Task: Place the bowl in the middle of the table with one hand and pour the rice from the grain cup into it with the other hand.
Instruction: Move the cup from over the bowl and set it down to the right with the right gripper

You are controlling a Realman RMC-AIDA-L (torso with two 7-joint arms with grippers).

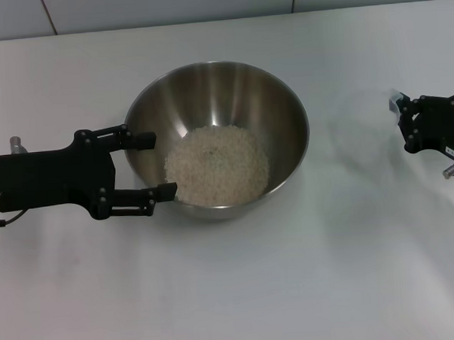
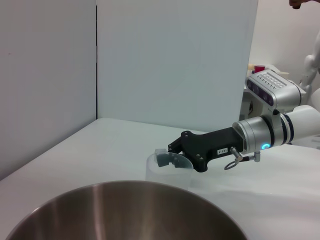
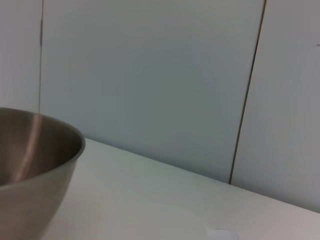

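Observation:
The steel bowl [image 1: 216, 95] stands in the middle of the white table [image 1: 232, 290] and holds a heap of rice [image 1: 218, 163]. My left gripper [image 1: 157, 165] is open at the bowl's left side, one fingertip by the rim and the other by the lower wall. The transparent grain cup [image 1: 361, 126] stands upright on the table to the right of the bowl and looks empty. My right gripper [image 1: 406, 121] is at the cup's right edge. The left wrist view shows the bowl's rim [image 2: 125, 187], the cup [image 2: 167, 172] and the right gripper [image 2: 167, 159] at the cup's mouth.
A pale wall [image 1: 205, 5] runs along the table's far edge. The right wrist view shows the bowl's outer wall [image 3: 35, 165] and bare tabletop [image 3: 150, 200] in front of wall panels.

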